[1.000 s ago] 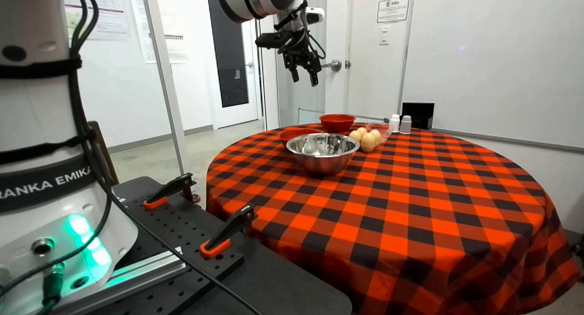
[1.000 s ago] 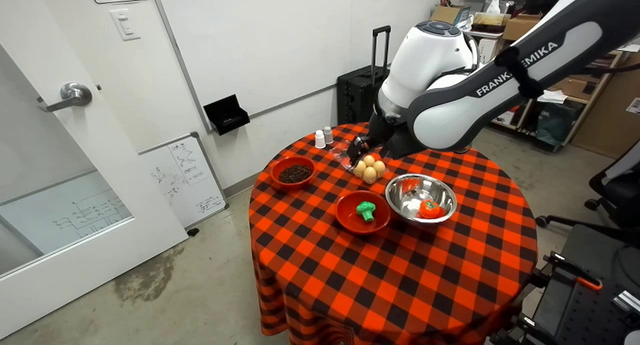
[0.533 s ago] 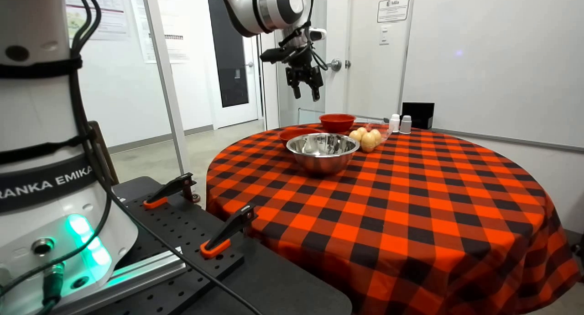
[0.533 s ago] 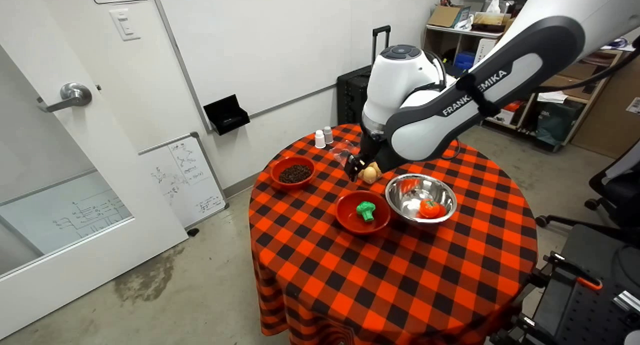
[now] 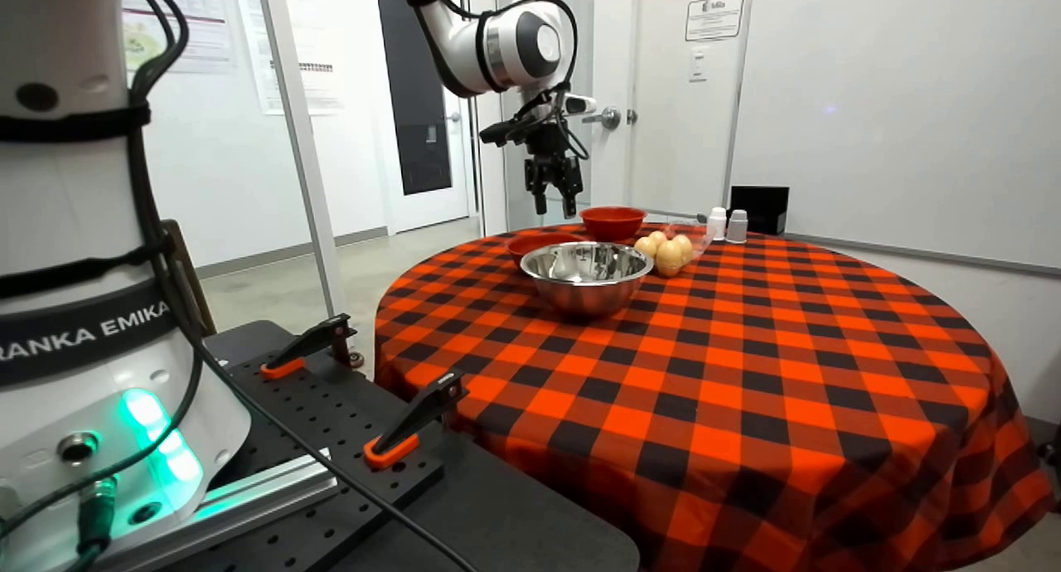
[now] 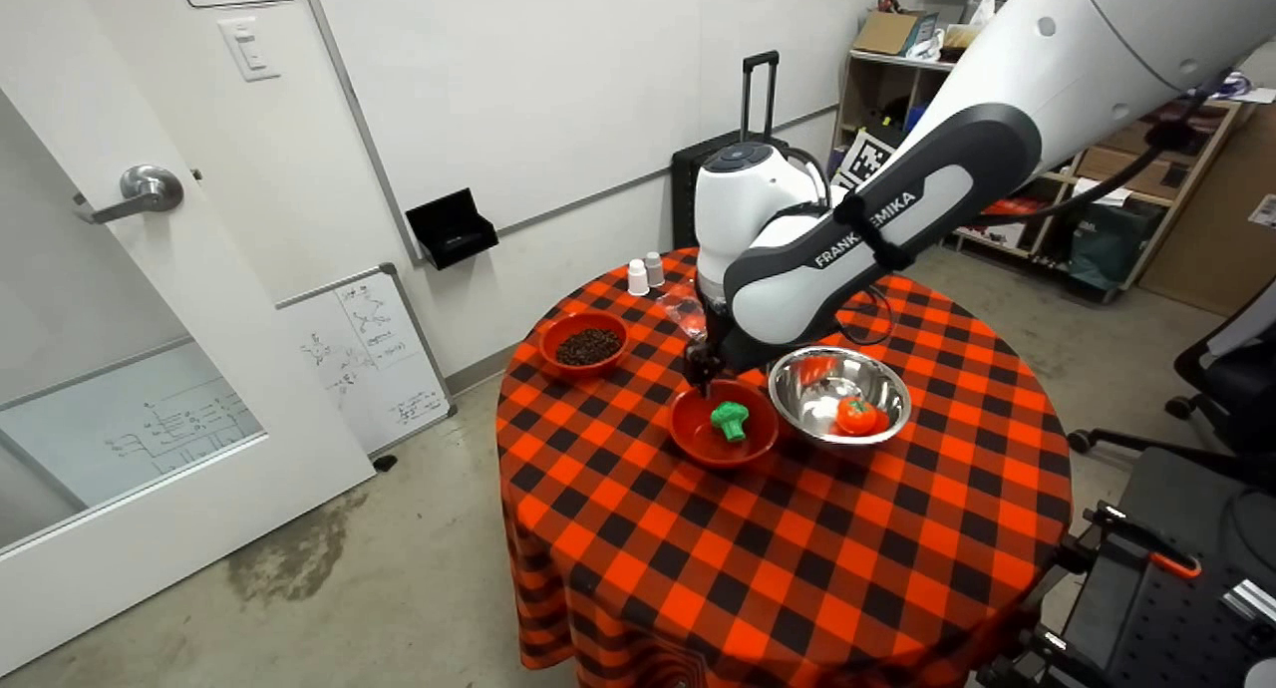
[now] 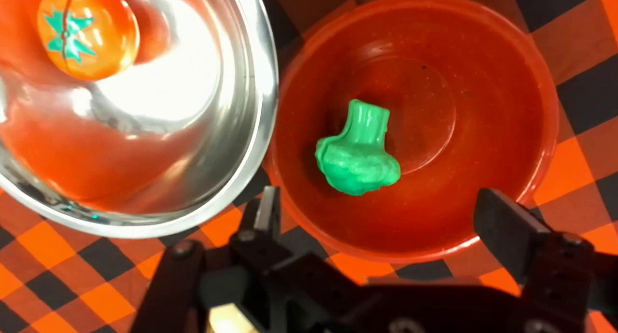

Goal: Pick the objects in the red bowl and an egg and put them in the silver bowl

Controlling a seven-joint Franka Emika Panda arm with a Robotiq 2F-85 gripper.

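Note:
A green toy broccoli [image 7: 359, 152] lies in the red bowl [image 7: 487, 125]; both also show in an exterior view, the broccoli [image 6: 730, 421] and the bowl [image 6: 698, 451]. The silver bowl [image 6: 796, 401] stands right beside it with a red tomato [image 6: 855, 416] inside, also seen in the wrist view [image 7: 89, 34]. My gripper [image 7: 378, 197] is open and empty, fingers pointing down above the near edge of the red bowl. In an exterior view the gripper [image 5: 554, 211] hangs above the table. Several eggs [image 5: 670, 253] sit beside the silver bowl; the arm hides them in an exterior view.
Another red bowl [image 6: 588, 347] holds dark beans. Two small shakers [image 6: 638, 277] stand near the far edge, with clear plastic wrap [image 6: 683, 309] close by. A checkered cloth [image 5: 746, 373] covers the round table. Clamps [image 5: 414, 414] sit at the robot's base.
My gripper has come down over the red bowl's edge. It stays open. The arm now covers the eggs in an exterior view.

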